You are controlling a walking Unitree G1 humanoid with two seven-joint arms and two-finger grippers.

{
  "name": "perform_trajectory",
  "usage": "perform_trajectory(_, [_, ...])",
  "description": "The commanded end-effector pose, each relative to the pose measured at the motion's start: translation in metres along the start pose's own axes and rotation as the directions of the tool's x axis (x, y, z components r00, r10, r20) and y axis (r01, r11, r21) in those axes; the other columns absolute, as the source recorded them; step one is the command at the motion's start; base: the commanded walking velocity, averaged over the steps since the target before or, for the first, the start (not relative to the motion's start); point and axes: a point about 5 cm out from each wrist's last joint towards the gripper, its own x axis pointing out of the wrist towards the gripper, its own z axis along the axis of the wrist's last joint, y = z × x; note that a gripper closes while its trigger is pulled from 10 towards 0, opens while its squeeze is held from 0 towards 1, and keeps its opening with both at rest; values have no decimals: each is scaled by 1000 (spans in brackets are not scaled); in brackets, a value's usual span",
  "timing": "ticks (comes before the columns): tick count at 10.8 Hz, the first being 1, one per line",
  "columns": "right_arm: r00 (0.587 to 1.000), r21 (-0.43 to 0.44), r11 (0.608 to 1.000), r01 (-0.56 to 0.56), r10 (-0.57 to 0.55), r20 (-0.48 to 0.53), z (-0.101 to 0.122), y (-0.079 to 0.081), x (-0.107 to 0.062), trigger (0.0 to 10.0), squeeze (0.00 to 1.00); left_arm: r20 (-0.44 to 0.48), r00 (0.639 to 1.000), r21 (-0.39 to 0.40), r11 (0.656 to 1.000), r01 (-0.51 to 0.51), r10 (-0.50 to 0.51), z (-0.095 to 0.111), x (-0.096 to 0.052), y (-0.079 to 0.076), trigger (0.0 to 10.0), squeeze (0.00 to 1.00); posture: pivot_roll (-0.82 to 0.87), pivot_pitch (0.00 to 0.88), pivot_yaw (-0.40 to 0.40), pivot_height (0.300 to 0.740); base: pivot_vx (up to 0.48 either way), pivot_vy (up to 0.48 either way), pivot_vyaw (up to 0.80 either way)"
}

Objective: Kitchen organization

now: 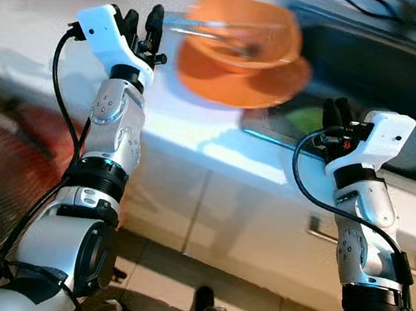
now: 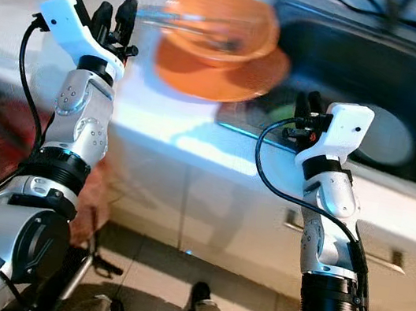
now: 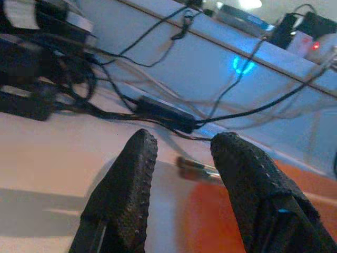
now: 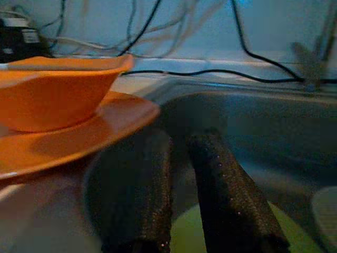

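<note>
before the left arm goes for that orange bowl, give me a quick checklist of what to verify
1. Left gripper open: ok, a gap shows between its fingers in the left wrist view.
2. Round orange bowl sits on the flat orange plate: ok.
3. Bowl empty: not ok, a thin metal utensil lies in it.
4. Plate fully on the white counter: not ok, its edge overhangs the dark metal sink.
5. Right gripper clear of the bowl: ok, it hovers at the sink edge.
6. Picture sharp enough to aim: not ok, the bowl is blurred.
</note>
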Motion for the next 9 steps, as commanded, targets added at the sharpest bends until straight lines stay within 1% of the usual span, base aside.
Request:
perform_trajectory(1, [1000,-9,1000,12,-12,-16,-2,-5,-2,10000,0,14,1000,-4,1000,4,-4,1,-2,-1,10000,0,-6,181,-26,740,0,0,-800])
perform_trajectory(3, [1000,-7,1000,11,-11,-8,-1,-5,-2,10000,0,29,1000,-6,1000,-5,5,2,-4,2,10000,0,-6,181,-26,740,0,0,-800])
perform_trajectory(5, [1000,0,1000,4,-4,2,0,-3,-2,10000,0,49,999,-11,1000,-22,23,4,-8,6,10000,0,-3,175,-24,740,0,0,0])
perform_trajectory(7, [1000,3,1000,1,-1,6,0,-2,-1,10000,0,96,995,-17,999,-37,38,11,-11,8,10000,0,-3,173,-23,740,0,0,0])
perform_trajectory(8, [1000,4,1000,0,0,7,0,-2,-1,10000,0,110,993,-14,999,-37,38,13,-12,8,10000,0,-2,177,-27,740,0,0,0])
perform_trajectory(9, [1000,6,1000,-1,1,7,0,-2,-1,10000,0,134,990,-21,999,-38,40,16,-17,7,10000,0,-1,178,-27,740,0,0,0])
